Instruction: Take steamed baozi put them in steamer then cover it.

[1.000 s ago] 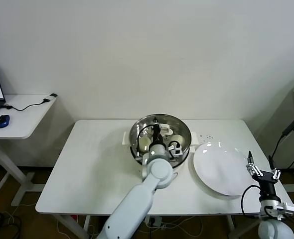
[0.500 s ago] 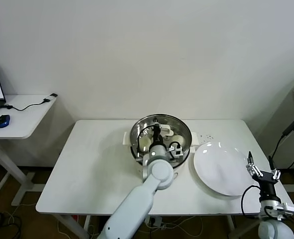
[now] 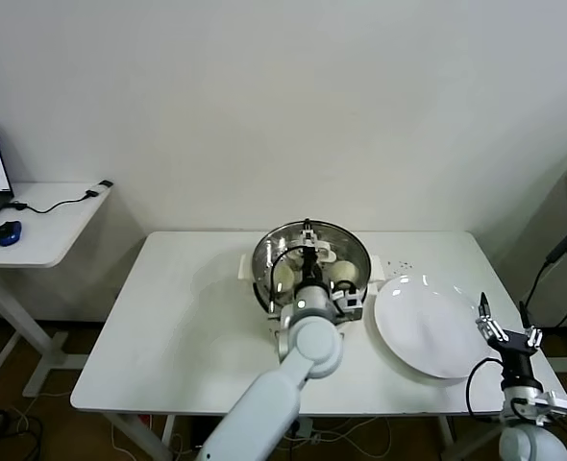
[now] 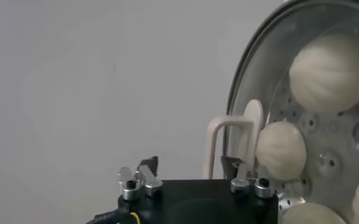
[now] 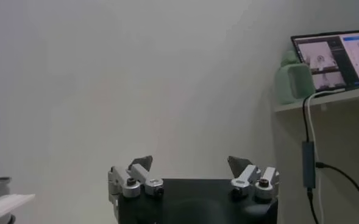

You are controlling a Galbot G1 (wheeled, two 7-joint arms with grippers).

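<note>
left end effector (image 3: 308,233) open above cover (image 3: 310,259) on steamer (image 3: 264,279), baozi (image 4: 281,150) inside, right end effector (image 3: 505,331) open, empty, beside table (image 3: 183,327)

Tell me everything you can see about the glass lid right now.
The cover is a round clear glass lid with a shiny metal rim and a flat white loop handle. It lies on the steamer at the middle of the white table, and the steamed baozi show through the glass. The left gripper is at the handle, jaws apart, not gripping it.
</note>
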